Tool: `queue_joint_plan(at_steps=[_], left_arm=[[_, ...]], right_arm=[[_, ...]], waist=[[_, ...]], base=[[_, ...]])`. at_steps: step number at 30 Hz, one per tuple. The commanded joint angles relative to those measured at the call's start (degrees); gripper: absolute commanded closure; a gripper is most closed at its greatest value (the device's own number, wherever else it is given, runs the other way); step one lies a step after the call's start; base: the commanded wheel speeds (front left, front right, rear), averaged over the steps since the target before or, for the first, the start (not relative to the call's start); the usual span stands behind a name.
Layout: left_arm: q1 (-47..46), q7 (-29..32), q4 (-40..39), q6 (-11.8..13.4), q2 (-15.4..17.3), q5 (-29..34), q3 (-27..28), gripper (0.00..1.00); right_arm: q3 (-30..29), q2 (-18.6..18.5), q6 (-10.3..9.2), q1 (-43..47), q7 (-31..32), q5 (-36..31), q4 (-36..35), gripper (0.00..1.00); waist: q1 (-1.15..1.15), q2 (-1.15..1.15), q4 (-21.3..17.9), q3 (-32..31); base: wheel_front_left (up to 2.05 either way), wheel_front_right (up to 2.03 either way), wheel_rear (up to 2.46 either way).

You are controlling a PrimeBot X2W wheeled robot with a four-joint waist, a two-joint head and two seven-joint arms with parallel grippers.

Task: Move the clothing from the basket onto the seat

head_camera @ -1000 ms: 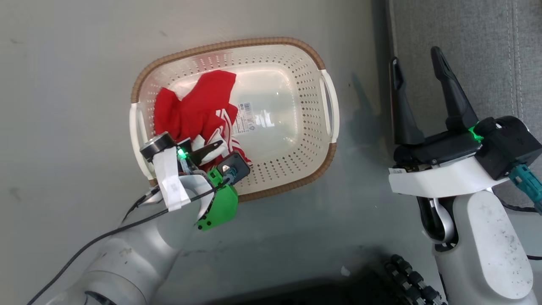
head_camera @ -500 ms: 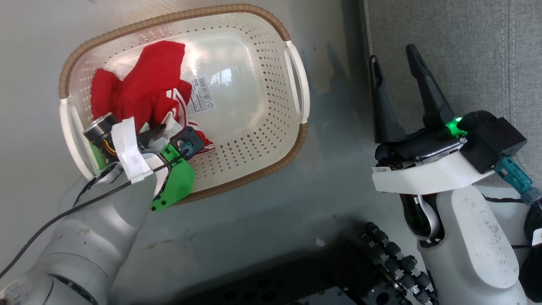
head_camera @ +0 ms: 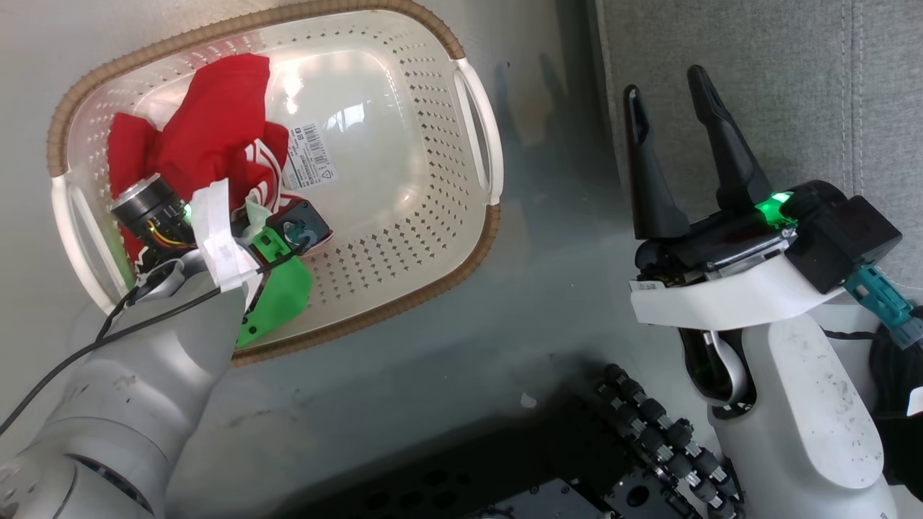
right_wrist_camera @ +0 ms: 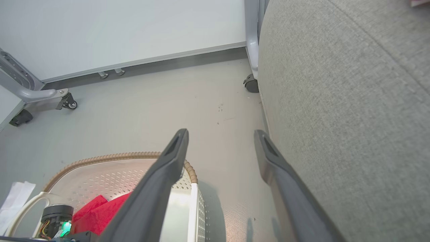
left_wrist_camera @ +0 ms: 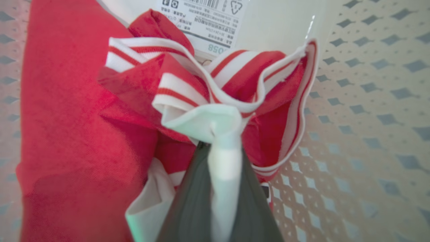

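Seat (head_camera: 793, 86): grey cushion, upper right.
Basket (head_camera: 389, 216): cream, upper left, on floor.
Clothing (head_camera: 209, 122): red, striped, bunched in basket's left half.
Right pincer (head_camera: 665, 81): fingers spread, empty, beside seat.
Left pincer (left_wrist_camera: 220, 148): clamped on clothing's white trim.

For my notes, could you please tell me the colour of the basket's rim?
Brown basket rim, clearest in the head view.
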Motion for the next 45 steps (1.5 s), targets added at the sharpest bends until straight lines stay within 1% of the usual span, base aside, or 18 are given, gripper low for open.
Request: queue_joint_plan(at_steps=[1,4,15,18,23,27,34,45], left_arm=[[-0.88,-0.83,0.08,0.31,0.26,-0.40,0.17,1.00],[-0.54,-2.71,-0.08,0.30,-0.48,-1.48,0.71,1.00],[2.18,-13.67,-2.16,0.57,-4.67,-10.03,7.19,1.00],[3.41,-15.57,-3.40,0.55,-5.77,-12.33,8.85,1.00],[5.66,-17.01,-7.18,0.78,-6.85,-15.91,11.67,1.00],[8.17,-17.33,-13.00,1.06,-7.08,-18.37,14.35,1.00],[14.44,-17.31,-26.82,2.41,-4.84,-18.43,17.85,1.00],[23.88,-17.32,-47.59,4.02,-2.56,-17.76,23.50,1.00]], right_arm=[[-0.27,-0.07,-0.02,-0.26,-0.17,-0.19,0.05,0.00],[-0.56,-0.07,-0.02,-0.10,-0.17,-0.66,0.19,0.00],[-2.80,-0.09,-0.02,2.19,-0.18,-3.56,1.19,0.00],[-3.49,-0.10,-0.02,3.15,-0.18,-4.64,1.58,0.00],[-4.40,-0.10,-0.02,4.90,0.42,-6.00,1.74,0.00],[-5.07,-0.10,-0.02,6.31,1.65,-6.75,1.08,0.00],[-5.84,-0.11,-0.02,8.88,4.00,-7.19,-0.47,0.00],[-7.07,-0.10,-0.02,13.24,7.21,-8.26,-1.43,0.00]], waist=[[0.00,0.00,0.35,-0.75],[0.00,0.00,0.97,-2.03],[0.00,0.00,4.96,-9.99],[0.00,0.00,6.20,-12.88],[0.00,0.00,7.77,-17.36],[0.00,0.00,8.90,-20.82],[0.00,0.00,10.47,-26.54],[0.00,0.00,12.46,-35.56]], base=[[0.00,0.00,0.00],[0.00,0.00,0.00],[0.00,0.00,0.00],[0.00,0.00,0.00],[0.00,0.00,0.00],[0.00,0.00,0.00],[0.00,0.00,0.00],[0.00,0.00,0.00]])
